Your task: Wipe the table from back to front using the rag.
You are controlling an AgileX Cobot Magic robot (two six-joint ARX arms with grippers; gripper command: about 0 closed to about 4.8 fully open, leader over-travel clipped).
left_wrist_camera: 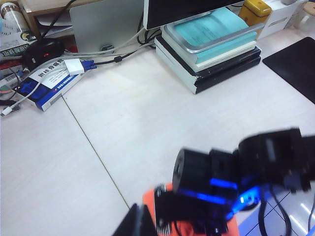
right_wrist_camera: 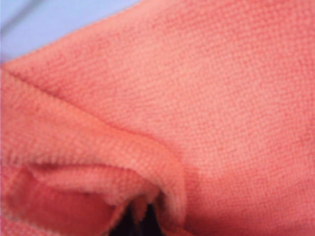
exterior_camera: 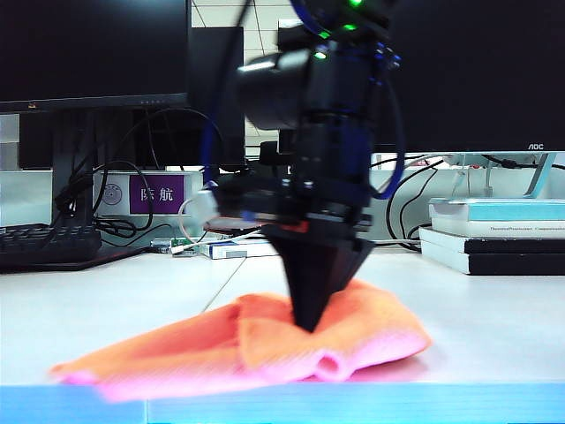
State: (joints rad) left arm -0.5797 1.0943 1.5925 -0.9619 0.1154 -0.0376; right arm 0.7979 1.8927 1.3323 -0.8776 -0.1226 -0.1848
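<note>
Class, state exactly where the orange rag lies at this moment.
In the exterior view the rag lies crumpled at the table's light blue front edge, centre-left, with the right claw shut on a fold near its middle.

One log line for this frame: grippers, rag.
right gripper: shut on rag, table front edge | left gripper: not in view

The black right arm (exterior_camera: 318,97) carries blue cables, green lights and a seemingly wedge-shaped dark tool (exterior_camera: 311,322).
</note>
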